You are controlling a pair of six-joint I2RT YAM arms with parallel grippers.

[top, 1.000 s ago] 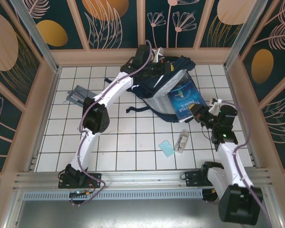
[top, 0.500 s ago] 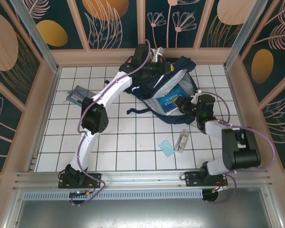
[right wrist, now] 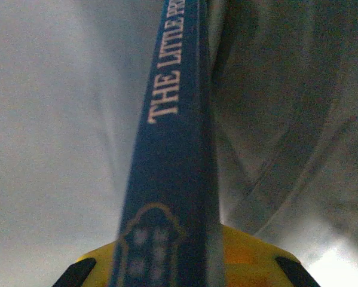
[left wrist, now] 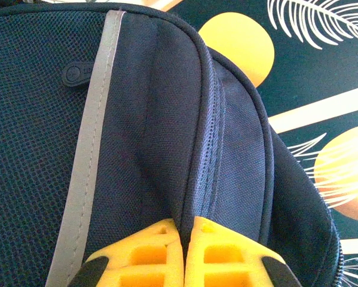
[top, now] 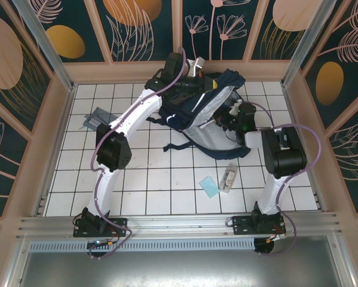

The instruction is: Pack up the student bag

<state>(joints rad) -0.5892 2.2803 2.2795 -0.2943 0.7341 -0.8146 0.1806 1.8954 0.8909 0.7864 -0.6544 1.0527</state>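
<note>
Left claw (left wrist: 183,239): you have it pinched fully closed on a fold of navy fabric at the far rim of the bag, yellow fingers (left wrist: 137,254) pressed together with only cloth between them. My read is that this grip lifts the rim so the mouth stays open.
Student bag (top: 193,110): it lies at the far middle of the tabletop (top: 155,173), close to the back wall, its opening turned to the right and its pale grey lining showing. The dark straps trail out to the left.
Loose items: a light blue card (top: 208,186) and a small clear case (top: 228,177) lie just beside each other on the tiles, nearer you than the bag. Judging by the task, you have these left to pack.
Book (right wrist: 173,119): a thin blue volume, spine toward the wrist camera with "THE LITTLE" readable, grey lining on both sides of it, so it sits inside the bag.
Right claw (right wrist: 179,263): you have it clamped narrowly on the near end of the book, at the bag's mouth in the overhead view (top: 229,119). Holding it edge-on probably lets it slide along the lining without catching.
</note>
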